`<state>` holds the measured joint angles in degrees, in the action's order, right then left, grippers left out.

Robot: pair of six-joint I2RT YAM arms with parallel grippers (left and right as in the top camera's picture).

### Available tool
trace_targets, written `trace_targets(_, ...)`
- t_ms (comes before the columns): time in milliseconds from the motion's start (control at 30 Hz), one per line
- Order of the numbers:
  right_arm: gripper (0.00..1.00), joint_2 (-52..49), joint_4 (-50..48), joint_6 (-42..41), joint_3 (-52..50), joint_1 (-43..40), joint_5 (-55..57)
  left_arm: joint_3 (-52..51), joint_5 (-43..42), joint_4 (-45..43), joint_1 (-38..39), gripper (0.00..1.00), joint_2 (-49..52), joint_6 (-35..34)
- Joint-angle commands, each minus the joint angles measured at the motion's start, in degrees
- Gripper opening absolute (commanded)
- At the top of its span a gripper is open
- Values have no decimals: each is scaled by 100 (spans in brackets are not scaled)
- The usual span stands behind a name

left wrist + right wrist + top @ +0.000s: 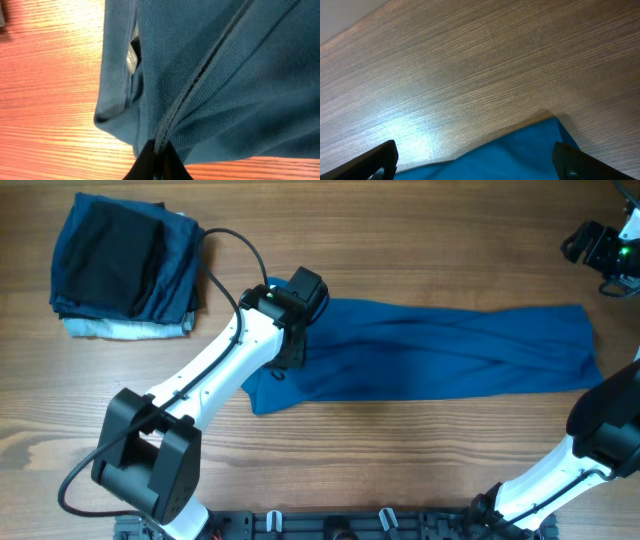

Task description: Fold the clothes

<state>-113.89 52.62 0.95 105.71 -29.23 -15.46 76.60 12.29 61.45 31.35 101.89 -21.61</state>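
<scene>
The medium-blue shirt (450, 345) lies stretched in a long band across the middle of the table, bunched into lengthwise folds. My left gripper (290, 360) is at the shirt's left end. In the left wrist view its jaws (159, 155) are shut on a seam ridge of the shirt (225, 75), with a grey label beside the collar. My right gripper (600, 248) is high at the far right, beyond the shirt's right end. In the right wrist view its jaws (475, 160) are wide open and empty, above a corner of the shirt (520, 155).
A stack of folded garments (125, 265) sits at the back left: black on top, dark blue under it, pale grey-blue at the bottom. The wooden table (400, 460) shows bare in front of the shirt. The left arm's cable loops near the stack.
</scene>
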Motion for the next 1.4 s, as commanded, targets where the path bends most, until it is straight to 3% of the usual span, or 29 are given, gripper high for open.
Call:
trace_targets(0,99,63,-11,35,-20,13,-114,-442,-227,-227,4,4,-63,-195)
trace_targets(233,100,63,-11,37,-20,13,-114,-1790,-374,-1375,0,4,-63,-334)
trace_targets(300,100,63,-11,35,-20,13,-114,-1860,-374,-1434,-2,9,-63,-334)
trace_targets(400,100,63,-11,35,-20,13,-114,-1856,-372,-1659,-2,33,-63,-326)
trace_targets(633,100,63,-11,35,-20,13,-114,74,-326,-839,-2,52,-407,-17)
trace_targets(667,99,63,-11,35,-20,13,-114,544,-328,-826,-2,52,-470,39)
trace_targets(833,99,57,977,-286,-22,15,-118,850,-903,-1016,-24,20,-37,37)
trace_targets(867,88,52,1152,-284,-22,17,-160,839,-1012,-1016,-24,18,181,35)
trace_targets(900,59,37,1473,-236,-42,17,-151,837,-1008,-997,-35,18,603,37)
trace_targets(933,42,9,1716,-236,-118,17,-144,837,-1012,-988,-83,19,1001,35)
trace_targets(967,29,4,1757,-210,-280,17,-98,837,-1012,-957,-133,24,1300,35)
trace_targets(1000,22,2,1703,-118,-470,17,-92,837,-1012,-927,-181,25,1521,35)
trace_targets(1167,7,-28,-85,-109,-2264,17,-92,837,-1012,-1228,-688,24,1954,76)
trace_targets(1300,4,-33,-1545,-470,-3276,17,461,837,-1036,-1987,-955,13,2026,496)
trace_targets(1367,4,-35,-1825,-577,-3416,35,466,837,-1040,-2212,-986,10,2166,636)
